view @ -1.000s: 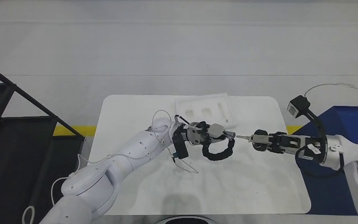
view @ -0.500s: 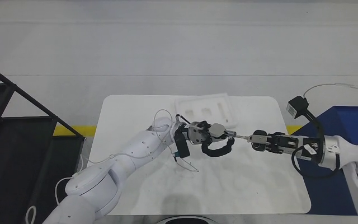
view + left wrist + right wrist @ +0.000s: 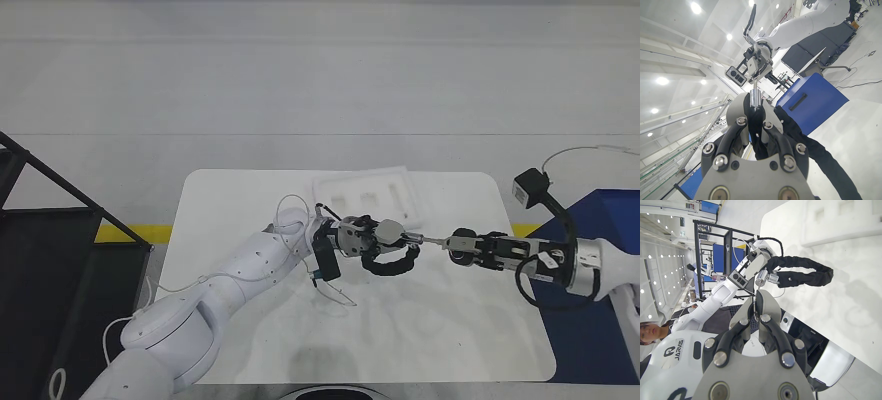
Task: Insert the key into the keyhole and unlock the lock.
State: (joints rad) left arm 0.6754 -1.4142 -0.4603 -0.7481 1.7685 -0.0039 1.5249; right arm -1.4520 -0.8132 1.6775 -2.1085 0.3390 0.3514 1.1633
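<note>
The left gripper [image 3: 754, 108] is clamping the cable lock [image 3: 392, 266] by its black sleeve, just behind its chrome cylinder [image 3: 755, 98]. The right gripper [image 3: 758, 298] is pinching the key [image 3: 755, 85], whose tip is meeting the cylinder's end face.

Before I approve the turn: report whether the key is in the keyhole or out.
At the keyhole, tip in at most: the key meets the end of the lock, most of its blade bare. Depth: cannot tell.
</note>
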